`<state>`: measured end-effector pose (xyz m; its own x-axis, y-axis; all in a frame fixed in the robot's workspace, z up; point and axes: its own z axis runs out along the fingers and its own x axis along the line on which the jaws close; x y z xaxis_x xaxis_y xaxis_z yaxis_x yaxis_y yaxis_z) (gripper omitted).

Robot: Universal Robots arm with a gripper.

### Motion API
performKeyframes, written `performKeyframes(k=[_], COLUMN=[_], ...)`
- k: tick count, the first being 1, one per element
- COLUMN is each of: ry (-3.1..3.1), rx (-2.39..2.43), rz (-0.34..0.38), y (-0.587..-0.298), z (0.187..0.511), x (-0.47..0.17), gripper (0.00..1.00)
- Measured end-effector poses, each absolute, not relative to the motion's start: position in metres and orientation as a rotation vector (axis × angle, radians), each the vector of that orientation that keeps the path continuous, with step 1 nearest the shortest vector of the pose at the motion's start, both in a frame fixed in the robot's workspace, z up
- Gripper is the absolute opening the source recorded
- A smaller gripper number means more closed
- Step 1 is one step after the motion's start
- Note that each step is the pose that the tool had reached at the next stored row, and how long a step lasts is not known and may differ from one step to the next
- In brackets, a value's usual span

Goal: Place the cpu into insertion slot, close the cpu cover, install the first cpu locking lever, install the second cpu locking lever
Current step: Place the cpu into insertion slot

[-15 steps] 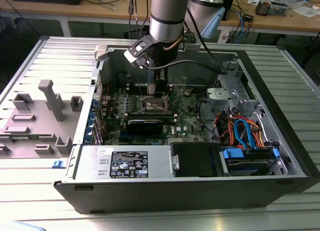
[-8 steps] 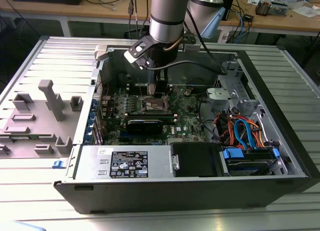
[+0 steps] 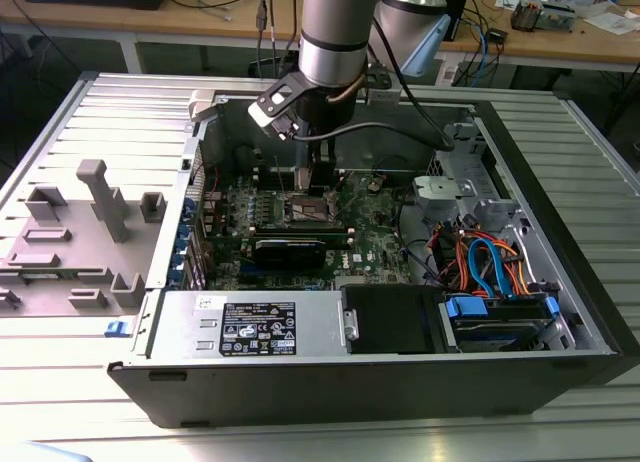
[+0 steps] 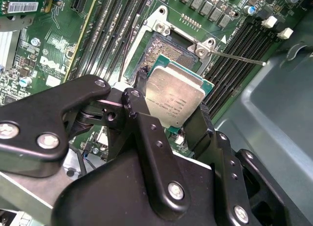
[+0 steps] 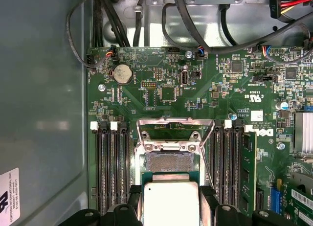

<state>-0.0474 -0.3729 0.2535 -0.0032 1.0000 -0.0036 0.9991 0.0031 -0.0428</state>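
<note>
The cpu sits pinched between the two black fingers, which press on its opposite edges. They stand only as far apart as the chip is wide. Its silvery-tan top faces up, and a green border shows along one side. In the first wrist view we see the cpu with a finger on either side, hanging over the near edge of the insertion slot. We cannot tell whether it touches the rim.

Most of the slot's field of contacts lies bare. In the second wrist view the insertion slot shows just past the chip's far edge. The cpu cover is swung open off the slot, so its silvery frame lies on the far side of the slot from the fingers. One thin wire locking lever stands out sideways from the socket's corner, unlatched.

Long black memory slots flank the socket on both sides of the green motherboard. In the exterior view we see the arm reaching straight down into the open computer case. The case lies on its side on the ribbed metal bench.
</note>
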Motion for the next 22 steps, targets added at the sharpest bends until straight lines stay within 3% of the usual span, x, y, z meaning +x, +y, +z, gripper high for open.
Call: performKeyframes(k=[22], ry=[-2.213], rx=[-2.207], rz=[0.071], y=[-0.373], z=[0.24], x=[-0.047], gripper=[0.55])
